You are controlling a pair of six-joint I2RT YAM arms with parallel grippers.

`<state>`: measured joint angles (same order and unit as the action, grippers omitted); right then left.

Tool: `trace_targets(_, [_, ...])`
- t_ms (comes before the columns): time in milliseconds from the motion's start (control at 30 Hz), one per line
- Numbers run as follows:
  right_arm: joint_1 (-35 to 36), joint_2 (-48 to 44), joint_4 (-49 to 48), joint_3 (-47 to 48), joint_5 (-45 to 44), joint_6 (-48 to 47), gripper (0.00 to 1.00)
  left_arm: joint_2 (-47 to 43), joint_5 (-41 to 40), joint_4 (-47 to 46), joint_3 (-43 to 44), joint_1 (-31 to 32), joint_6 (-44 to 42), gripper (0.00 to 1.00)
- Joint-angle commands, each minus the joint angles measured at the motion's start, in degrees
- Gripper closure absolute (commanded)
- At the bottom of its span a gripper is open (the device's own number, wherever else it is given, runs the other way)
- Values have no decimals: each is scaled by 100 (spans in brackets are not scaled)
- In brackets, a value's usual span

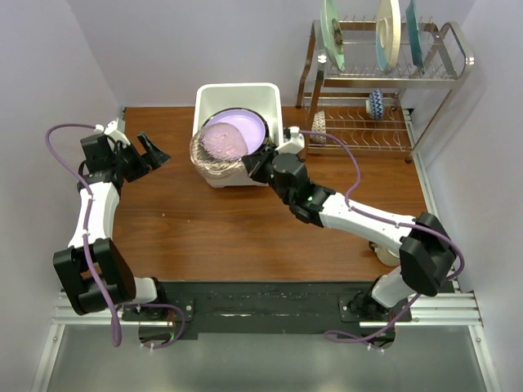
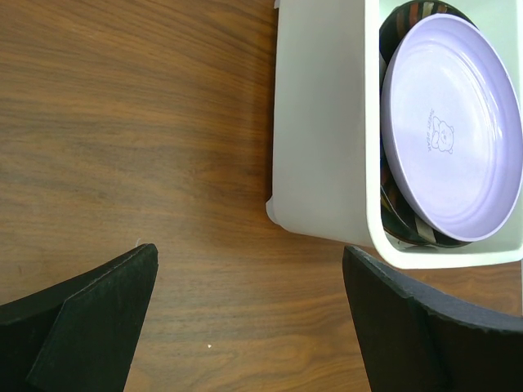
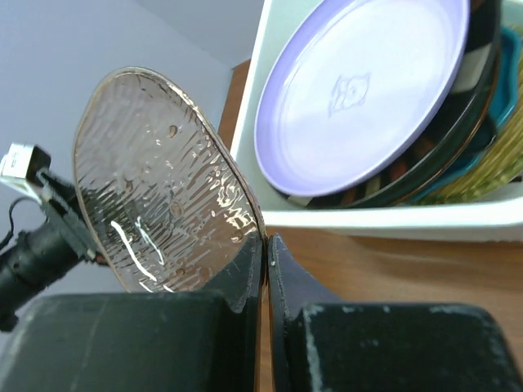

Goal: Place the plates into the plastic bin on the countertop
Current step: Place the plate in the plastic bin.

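Observation:
A clear glass plate (image 1: 214, 152) (image 3: 155, 188) hangs tilted over the near-left corner of the white plastic bin (image 1: 211, 96) (image 3: 392, 217) (image 2: 319, 122). My right gripper (image 1: 252, 166) (image 3: 266, 245) is shut on its rim. In the bin a lilac plate (image 1: 242, 126) (image 2: 453, 131) (image 3: 359, 90) lies on top of a black-rimmed striped plate (image 2: 400, 222) and a dark teal one (image 3: 500, 122). Left of the bin, my left gripper (image 1: 154, 150) (image 2: 249, 255) stands open over the bare wooden countertop (image 1: 204, 229), holding nothing.
At the back right stands a metal wire dish rack (image 1: 433, 77) with three large plates upright on its top shelf and a small patterned cup (image 1: 376, 102) below. A black rail (image 1: 270, 298) runs along the near table edge. Walls close in on both sides.

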<state>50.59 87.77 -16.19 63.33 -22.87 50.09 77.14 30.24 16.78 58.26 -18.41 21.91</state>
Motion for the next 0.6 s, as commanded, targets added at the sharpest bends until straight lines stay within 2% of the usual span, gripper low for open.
trace_targets(0, [-268,82,168,574,362,-113,100,11,26,-254,-25,-66,32,0])
trace_targets(567, [-1077,1242,880,2068,995,-280,100,73,254,-333,-60,-66,68,0])
